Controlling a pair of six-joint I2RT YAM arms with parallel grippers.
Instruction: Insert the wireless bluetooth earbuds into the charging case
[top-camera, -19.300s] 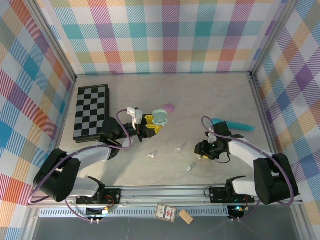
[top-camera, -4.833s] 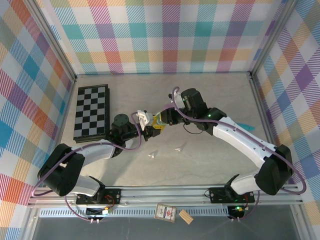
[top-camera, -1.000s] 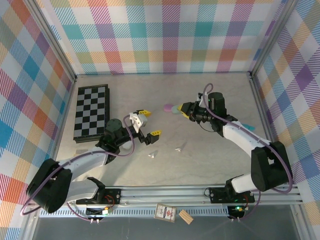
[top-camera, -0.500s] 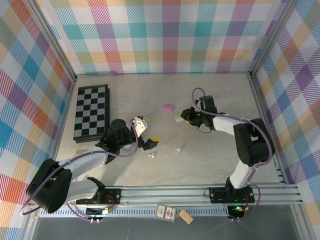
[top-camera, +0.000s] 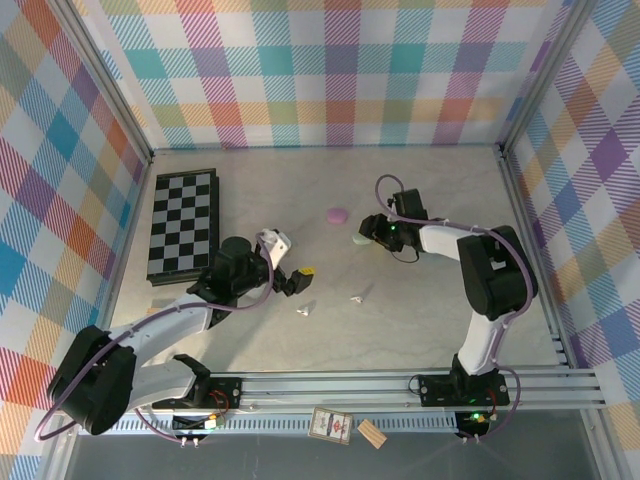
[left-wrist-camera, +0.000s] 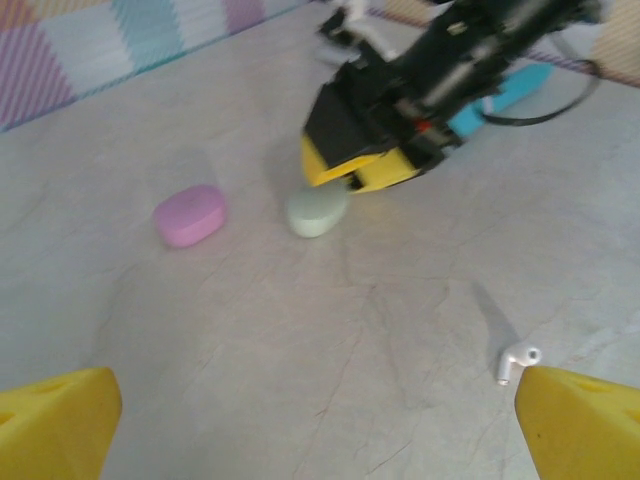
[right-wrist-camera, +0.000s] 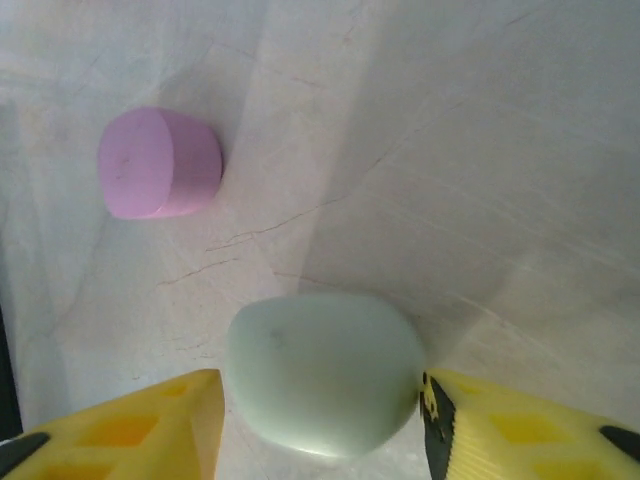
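Note:
The mint charging case (right-wrist-camera: 320, 372) lies closed on the table between my right gripper's (right-wrist-camera: 322, 425) yellow fingers (right-wrist-camera: 130, 420). Those jaws stand a little wider than the case, with a thin gap on its left side. From above, the mint case (top-camera: 358, 240) and right gripper (top-camera: 368, 232) sit just right of a pink case (top-camera: 338, 215). Two white earbuds (top-camera: 305, 310) (top-camera: 358, 296) lie loose on the table nearer the bases. My left gripper (top-camera: 290, 262) hovers wide open and empty left of them; one earbud (left-wrist-camera: 518, 362) shows by its right fingertip (left-wrist-camera: 580, 420).
A folded chessboard (top-camera: 182, 222) lies at the left. A long teal wand-shaped object (left-wrist-camera: 505, 95) lies behind the right arm. The pink case (right-wrist-camera: 160, 163) sits close beyond the mint one. Plaid walls ring the table.
The right gripper has moved across beside the pink case with the mint case, and its jaws have spread apart around it. The left gripper has drifted slightly towards the bases.

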